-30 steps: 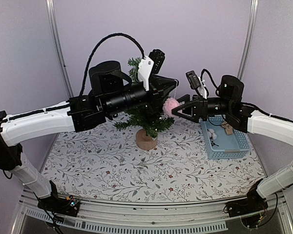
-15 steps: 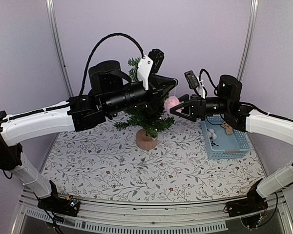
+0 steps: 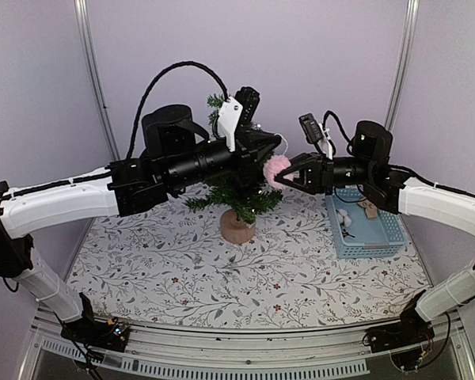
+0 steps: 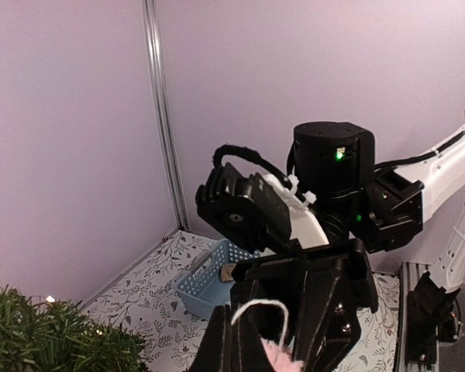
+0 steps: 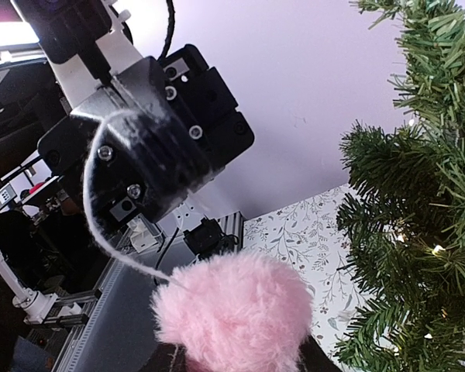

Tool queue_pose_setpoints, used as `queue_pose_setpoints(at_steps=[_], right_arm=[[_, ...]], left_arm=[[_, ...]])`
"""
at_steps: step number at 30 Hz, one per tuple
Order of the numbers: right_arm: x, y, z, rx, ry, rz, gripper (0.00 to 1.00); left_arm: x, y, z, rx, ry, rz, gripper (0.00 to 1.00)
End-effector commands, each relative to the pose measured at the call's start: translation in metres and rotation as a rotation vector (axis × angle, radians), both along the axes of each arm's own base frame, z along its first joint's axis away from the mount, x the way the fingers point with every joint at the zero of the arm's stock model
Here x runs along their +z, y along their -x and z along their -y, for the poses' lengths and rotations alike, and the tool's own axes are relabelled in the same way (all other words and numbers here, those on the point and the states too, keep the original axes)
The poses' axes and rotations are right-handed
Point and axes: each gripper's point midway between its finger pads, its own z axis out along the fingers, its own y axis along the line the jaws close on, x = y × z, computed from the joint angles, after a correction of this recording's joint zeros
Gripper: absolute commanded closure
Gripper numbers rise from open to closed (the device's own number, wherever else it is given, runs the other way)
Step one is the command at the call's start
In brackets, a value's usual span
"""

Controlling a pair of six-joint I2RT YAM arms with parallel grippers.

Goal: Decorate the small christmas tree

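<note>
Now: right hand [image 3: 287, 172] grips pink pompom [image 5: 232, 310] beside tree [image 3: 239, 194]; left hand [image 5: 151, 155] pinched narrow on its white string loop [image 5: 93, 194] (hands tip to tip).

Both arms are the same build: left arm [image 3: 59, 202] and right arm [image 3: 451, 210] carry smooth white shells on the long links, with black blocks at the joints. Left forearm is a black barrel [image 3: 206, 162] under a squat black cylindrical motor housing [image 3: 168, 127]; a thick black sleeved cable [image 3: 174, 70] arches over it to a white camera bracket [image 3: 229, 123]. Right arm has the same kind of round black housing [image 4: 333, 155], with a green LED lit on its face. Left gripper [image 3: 269, 152] is matte black and angular, with silver screw heads [image 5: 195, 132] on its faces. Right gripper [image 3: 291, 176] is black and wedge-shaped. Black bases [image 3: 103, 331] show exposed coloured wiring
</note>
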Motion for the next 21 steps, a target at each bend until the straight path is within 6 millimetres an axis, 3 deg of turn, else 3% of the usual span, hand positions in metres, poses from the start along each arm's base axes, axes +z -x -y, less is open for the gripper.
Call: queue_pose_setpoints(at_steps=[1, 11, 21], right_arm=[[0.022, -0.003, 0.002, -0.047, -0.021, 0.047, 0.69], [0.023, -0.014, 0.009, -0.156, 0.038, 0.06, 0.77], [0.039, -0.009, 0.009, -0.135, 0.036, 0.098, 0.79]], left_arm=[[0.006, 0.003, -0.02, 0.012, 0.013, 0.0, 1.0], [-0.042, 0.02, -0.043, -0.015, -0.096, -0.027, 0.93], [-0.066, 0.033, -0.044, -0.08, -0.102, -0.054, 0.57]])
